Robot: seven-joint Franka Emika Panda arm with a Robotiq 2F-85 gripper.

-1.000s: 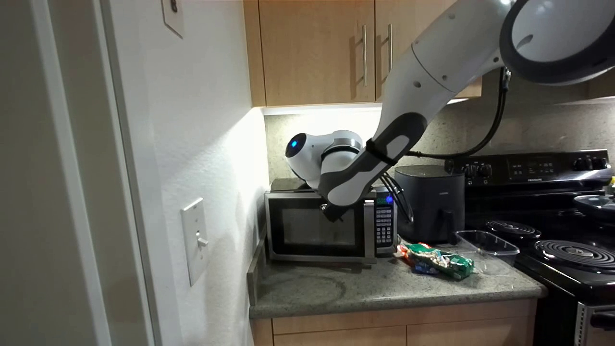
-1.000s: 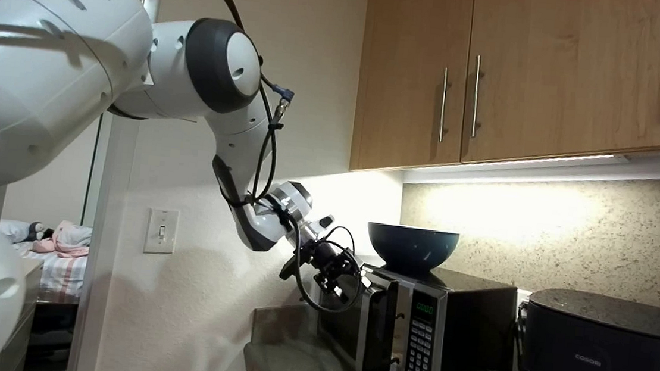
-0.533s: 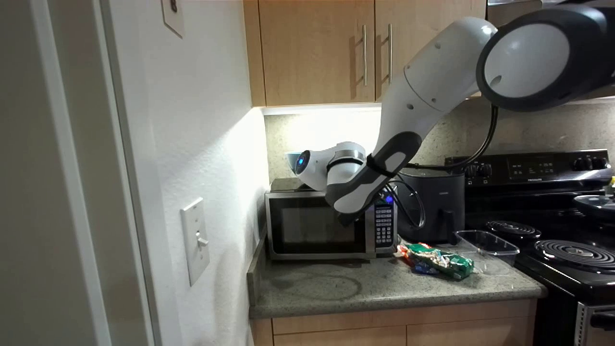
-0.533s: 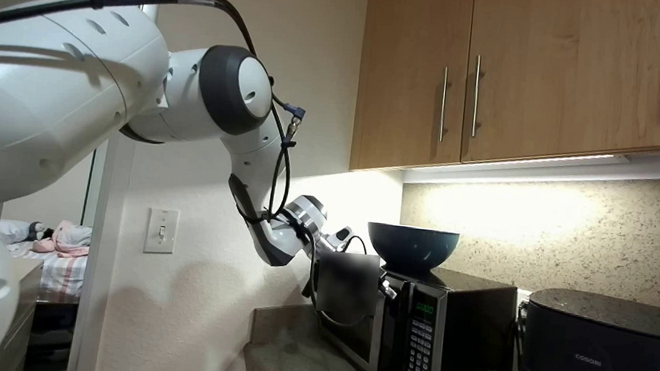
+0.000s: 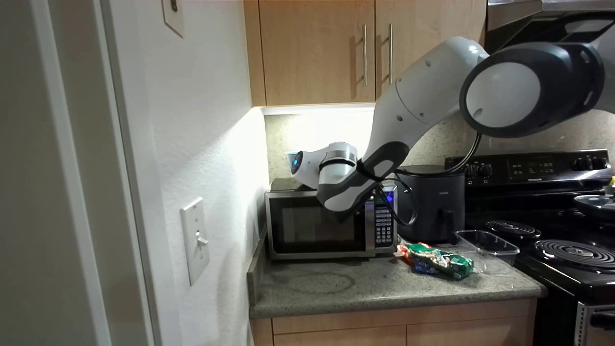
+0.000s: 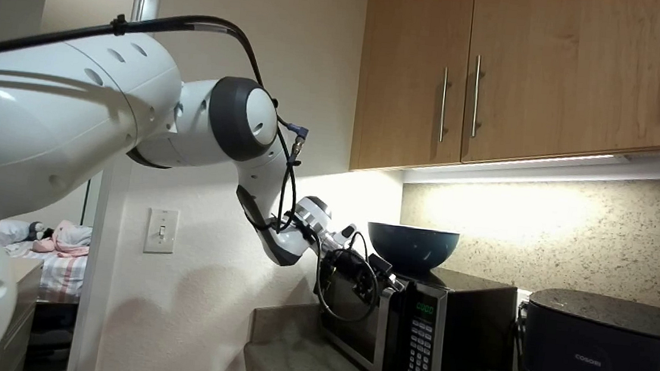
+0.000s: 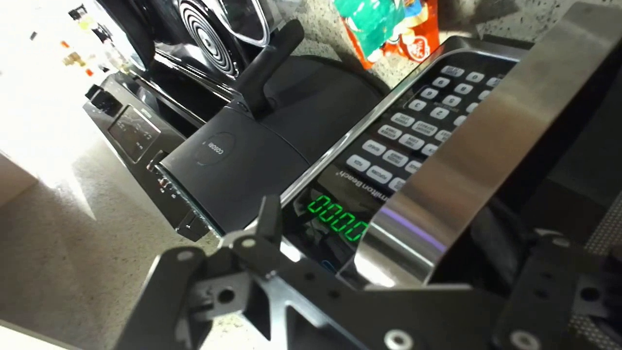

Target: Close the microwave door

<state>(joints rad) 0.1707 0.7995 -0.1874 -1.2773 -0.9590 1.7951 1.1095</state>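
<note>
The silver microwave's door [image 5: 310, 235], with its dark window and grey frame, sits flush or nearly flush with the body in both exterior views [image 6: 359, 344]. Its silver vertical handle [image 7: 491, 131] crosses the right of the wrist view, beside the keypad [image 7: 427, 126] and green display [image 7: 337, 218]. My gripper [image 7: 388, 226] is open, with one finger over the display panel and the other over the door side. The handle's upper end shows between them; contact cannot be told. In an exterior view the gripper [image 6: 384, 280] is at the door's upper front; elsewhere the arm hides it.
A blue bowl [image 6: 412, 246] stands on the microwave. A black air fryer [image 5: 432, 211] stands beside it. A snack bag [image 5: 437, 262] and clear container [image 5: 487, 242] lie on the counter near the stove [image 5: 574, 254]. A wall and overhead cabinets [image 5: 317, 53] bound the space.
The door was ajar a second ago and has swung in against the microwave body. My gripper moved forward toward the microwave with it; the upper arm lowered.
</note>
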